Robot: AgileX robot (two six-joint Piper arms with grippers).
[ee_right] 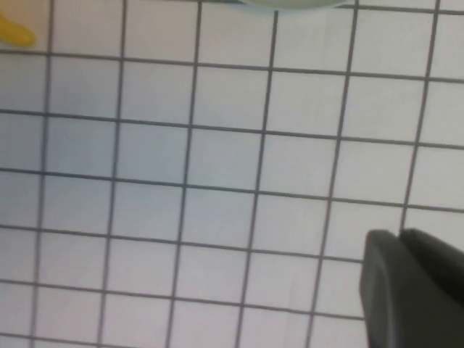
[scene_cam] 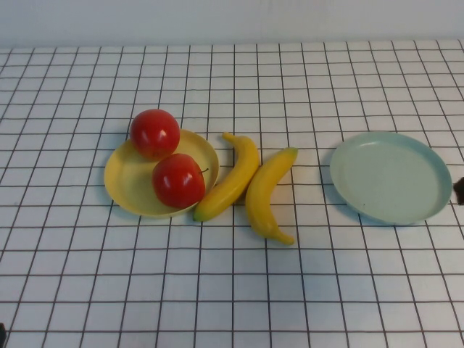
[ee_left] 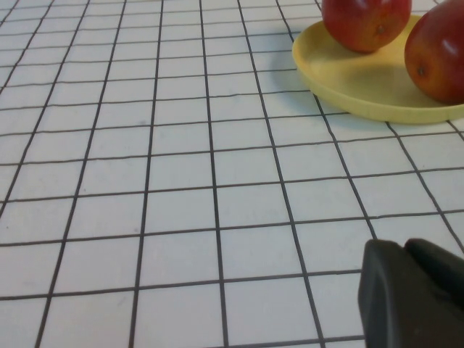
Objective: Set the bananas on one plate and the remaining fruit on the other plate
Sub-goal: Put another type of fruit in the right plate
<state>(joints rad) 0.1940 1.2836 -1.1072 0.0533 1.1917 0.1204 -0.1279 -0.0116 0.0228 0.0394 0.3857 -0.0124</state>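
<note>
Two red apples (scene_cam: 154, 133) (scene_cam: 178, 180) sit on the pale yellow plate (scene_cam: 127, 181) at the left of the table. Two yellow bananas (scene_cam: 233, 177) (scene_cam: 270, 194) lie side by side on the checked cloth just right of that plate, the left one touching its rim. The pale blue-green plate (scene_cam: 390, 176) stands bare at the right. My left gripper (ee_left: 404, 250) is shut on nothing, low over the cloth, well short of the yellow plate (ee_left: 362, 83) and apples (ee_left: 366, 22). My right gripper (ee_right: 399, 235) is shut and holds nothing, near the blue-green plate's rim (ee_right: 290, 4).
A white cloth with a black grid (scene_cam: 232, 290) covers the whole table. A pale wall (scene_cam: 232, 22) runs along the far edge. A banana tip (ee_right: 14, 30) shows at the edge of the right wrist view.
</note>
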